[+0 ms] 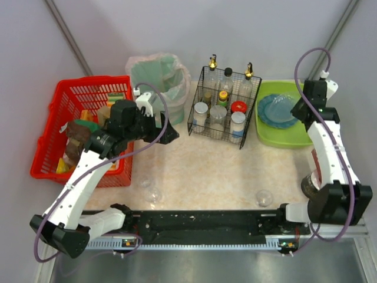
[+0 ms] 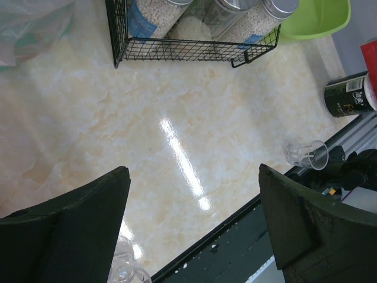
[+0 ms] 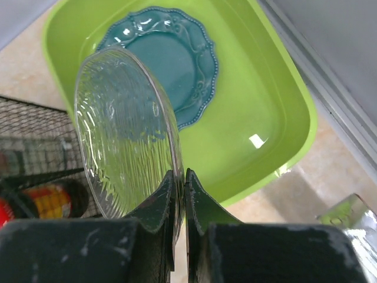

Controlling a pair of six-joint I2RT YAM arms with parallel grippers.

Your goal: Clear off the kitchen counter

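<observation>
- One red basket [image 1: 56, 127], at the kitchen counter's [image 1: 206, 165] left edge.
- One bag-lined bin [image 1: 158, 75].
- One black wire rack [image 1: 221, 128], three bottles [image 1: 227, 79], four jars [image 1: 201, 112].
- One lime-green tub [image 3: 265, 118], one teal plate [image 3: 177, 53], one clear glass plate [image 3: 123, 130].
- Three clear cups [image 1: 264, 197], near edge.
- One dark can [image 2: 347, 94].

Plain pale-grey walls [image 1: 259, 29] on 3 sides, w/ dark diagonal poles [image 1: 66, 32] at back corners.

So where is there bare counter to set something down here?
The middle of the kitchen counter is bare, bordered by the wire rack behind, the rail in front and clear glasses at either side. The back row is crowded: red basket, bin, rack, green tub.
</observation>
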